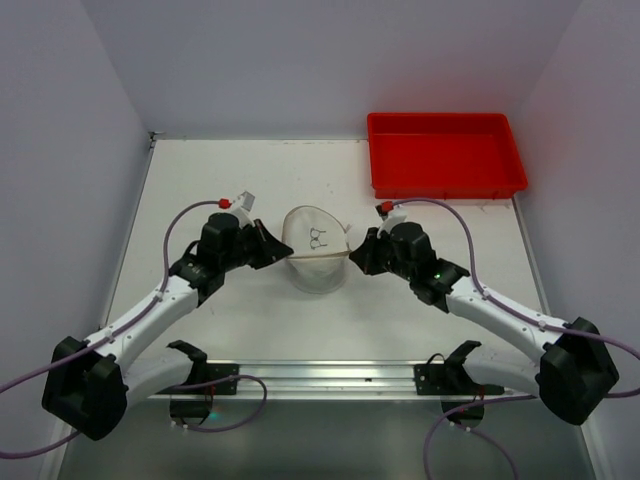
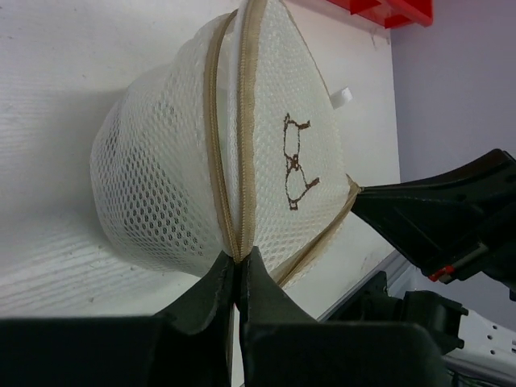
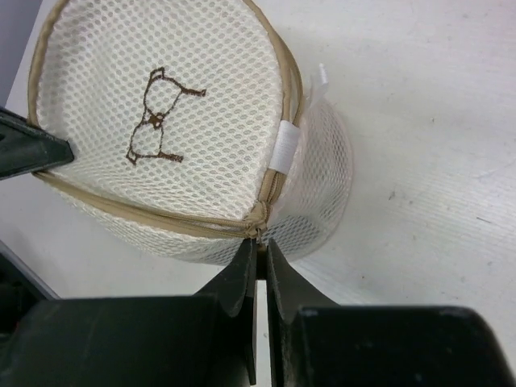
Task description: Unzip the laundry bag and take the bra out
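Note:
The laundry bag (image 1: 316, 258) is a white mesh drum with tan zipper trim and a small dark line drawing on its round top face, standing mid-table. My left gripper (image 1: 276, 247) is shut on the tan zipper seam (image 2: 239, 242) at the bag's left side. My right gripper (image 1: 358, 250) is shut on the zipper pull (image 3: 260, 235) at the bag's right side, where the tan zipper (image 3: 145, 211) ends. The zipper looks partly open in the left wrist view. The bag (image 2: 193, 153) fills the left wrist view and also shows in the right wrist view (image 3: 185, 129). The bra is hidden.
A red plastic tray (image 1: 445, 155) stands at the back right, and its corner shows in the left wrist view (image 2: 387, 10). White walls enclose the table on three sides. A metal rail (image 1: 330, 375) runs along the near edge between the arm bases.

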Tool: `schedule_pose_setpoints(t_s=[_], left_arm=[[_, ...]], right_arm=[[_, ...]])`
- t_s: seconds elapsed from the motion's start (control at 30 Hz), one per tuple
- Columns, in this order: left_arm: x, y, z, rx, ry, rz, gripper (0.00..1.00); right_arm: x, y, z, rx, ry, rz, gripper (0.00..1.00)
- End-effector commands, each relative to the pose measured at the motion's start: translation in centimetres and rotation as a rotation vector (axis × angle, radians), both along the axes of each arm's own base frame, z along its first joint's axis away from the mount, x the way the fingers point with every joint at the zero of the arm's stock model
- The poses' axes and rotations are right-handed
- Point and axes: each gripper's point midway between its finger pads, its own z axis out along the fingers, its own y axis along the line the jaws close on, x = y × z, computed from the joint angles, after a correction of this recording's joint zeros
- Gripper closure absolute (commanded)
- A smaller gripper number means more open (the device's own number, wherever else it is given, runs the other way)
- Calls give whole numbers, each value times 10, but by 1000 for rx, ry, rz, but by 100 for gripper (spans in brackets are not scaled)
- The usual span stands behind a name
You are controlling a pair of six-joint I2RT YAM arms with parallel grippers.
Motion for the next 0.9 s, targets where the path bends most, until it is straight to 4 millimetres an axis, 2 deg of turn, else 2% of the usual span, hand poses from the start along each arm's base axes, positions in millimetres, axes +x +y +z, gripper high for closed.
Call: schedule_pose_setpoints(t_s=[0.0,0.03,0.13,0.17,0.23,0.3,0.37,0.4,0.43,0.47,0.5,0.53,0.57,0.63,0.73,0.87], left_arm=[[-10,32,-22,146,-5,32,100],[-11,32,-21,147,-14,30,100],[-11,33,-14,136,-54,30,100],[-11,32,-11,131,-63,30,100],[-8,30,-3,119,-98,29,100],[-7,30,2,113,-120,26,89],[-6,29,6,110,-135,27,78],[-6,30,9,109,-146,30,72],[-5,31,11,109,-156,35,59],[-5,31,11,110,-161,37,50],[-6,31,12,112,-170,33,42],[-6,32,12,112,-173,33,26],[-6,32,12,112,-175,34,22],[-4,37,14,121,-174,68,12],[3,49,25,141,-196,141,11],[14,75,19,209,-140,288,15]], right_arm=[[19,-60,-25,-210,32,-177,100],[19,-60,-28,-218,48,-172,100],[18,-40,-20,-179,67,-92,100],[18,-33,-14,-159,60,-71,93],[12,-22,-2,-128,44,-39,89],[7,-11,15,-98,14,-22,66],[5,-9,39,-81,-36,-37,48],[-1,-2,47,-71,-52,-22,45],[-3,0,55,-66,-65,-25,41],[-1,2,69,-53,-92,-41,36],[-4,9,76,-45,-101,-27,35],[-6,11,80,-47,-100,-26,34],[-3,14,90,-38,-116,-39,32],[-3,19,97,-27,-126,-38,29],[-1,23,101,-17,-136,-35,26],[-8,34,97,-5,-130,17,24]])
